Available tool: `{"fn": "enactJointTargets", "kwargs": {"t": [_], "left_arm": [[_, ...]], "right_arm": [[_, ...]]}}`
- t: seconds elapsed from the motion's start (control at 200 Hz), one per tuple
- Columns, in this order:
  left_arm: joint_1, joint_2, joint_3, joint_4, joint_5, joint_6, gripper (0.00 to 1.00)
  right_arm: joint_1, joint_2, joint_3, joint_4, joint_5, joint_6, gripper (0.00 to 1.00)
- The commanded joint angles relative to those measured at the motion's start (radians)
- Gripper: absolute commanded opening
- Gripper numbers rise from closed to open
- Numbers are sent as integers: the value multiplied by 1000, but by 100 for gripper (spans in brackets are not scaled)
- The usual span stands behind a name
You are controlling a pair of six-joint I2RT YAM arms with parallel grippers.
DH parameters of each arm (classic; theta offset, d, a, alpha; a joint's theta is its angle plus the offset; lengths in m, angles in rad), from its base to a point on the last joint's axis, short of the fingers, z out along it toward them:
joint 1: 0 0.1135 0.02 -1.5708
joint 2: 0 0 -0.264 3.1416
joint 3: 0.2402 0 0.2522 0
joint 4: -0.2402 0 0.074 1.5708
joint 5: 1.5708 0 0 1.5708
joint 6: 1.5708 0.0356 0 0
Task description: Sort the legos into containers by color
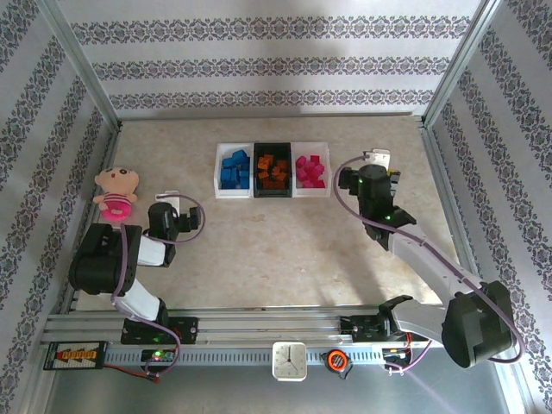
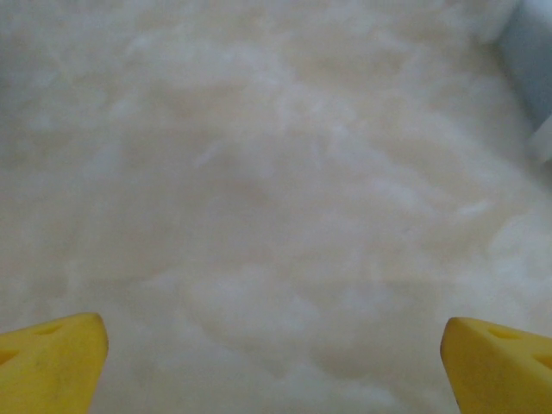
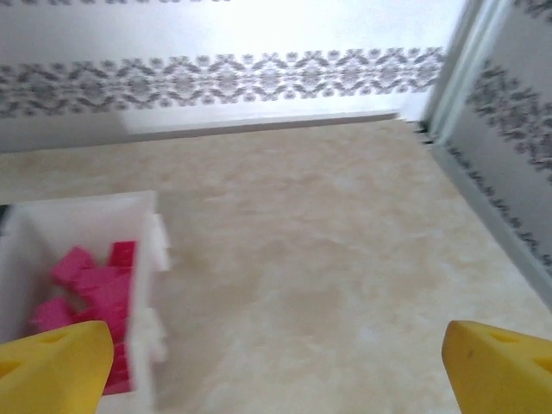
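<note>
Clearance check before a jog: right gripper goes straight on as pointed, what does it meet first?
Likely bare table, right of the white bin of pink legos. The open right gripper aims past the bin's side wall; depth is unclear.

1. We count three containers in one row on the tabletop (image 1: 285,250): a left white container (image 1: 217,172), a black container (image 1: 256,191) in the middle, and a right white container (image 1: 326,166).
2. We count three colours of legos, one colour to each container: blue legos (image 1: 235,168), orange legos (image 1: 273,169) and pink legos (image 1: 310,169). Each lot lies heaped, so we cannot give a sure number of bricks for any colour.
3. We count one plush doll (image 1: 116,191).
4. We count two arms, the left arm (image 1: 108,259) and the right arm (image 1: 431,259).
5. We count two tools, the left tool (image 2: 276,362) and the right tool (image 3: 276,366), each showing two yellow fingers (image 3: 500,366).
6. We count one clock (image 1: 290,360).
</note>
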Motion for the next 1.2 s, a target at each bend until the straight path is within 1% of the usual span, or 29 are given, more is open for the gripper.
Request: {"fn": "enactJointTargets", "kwargs": {"t": [0.0,0.02,0.05,0.075,0.1,0.14,0.22,0.27,0.325,0.395,0.44,0.48,0.495,0.555,0.625,0.665,0.72,1.194], "left_arm": [[13,-27,50,66,17,15,99],[13,-24,47,77,-15,1,99],[12,-11,27,138,-51,-4,99],[10,-2,11,185,-80,-10,99],[7,-7,1,198,-99,-15,99],[6,-16,-8,192,-108,-23,99],[6,-4,-31,268,-102,-17,99],[6,-11,-28,248,-103,-18,99],[6,-5,-17,232,-101,-16,99],[7,-9,3,189,-84,-10,99],[7,-7,23,156,-72,-4,99],[5,-11,39,121,-57,2,99],[5,-13,41,114,-50,2,99],[5,-8,42,122,-21,16,99],[5,-10,57,90,27,34,99],[5,-10,66,72,49,42,99],[6,-9,64,75,50,42,99],[6,-10,64,74,50,41,99]], "right_arm": [[-66,14,-151,291,-69,-172,98],[-87,20,-174,321,-116,-175,98],[-119,32,-200,354,-173,-171,98],[-140,49,-213,372,-191,-159,98],[-159,65,-222,380,-195,-149,98],[-185,93,-239,400,-207,-147,98],[-220,149,-289,501,-241,-151,98],[-235,187,-309,589,-261,-148,98],[-251,198,-307,607,-309,-155,98],[-273,269,-301,672,-335,-134,98],[-273,345,-318,768,-343,-135,98],[-265,402,-335,900,-345,-145,98],[-263,397,-336,892,-338,-147,98],[-269,355,-309,753,-338,-138,98],[-286,383,-321,825,-353,-118,98],[-287,377,-319,812,-347,-119,98],[-285,366,-315,784,-338,-120,98],[-284,368,-318,799,-326,-118,98]]}}
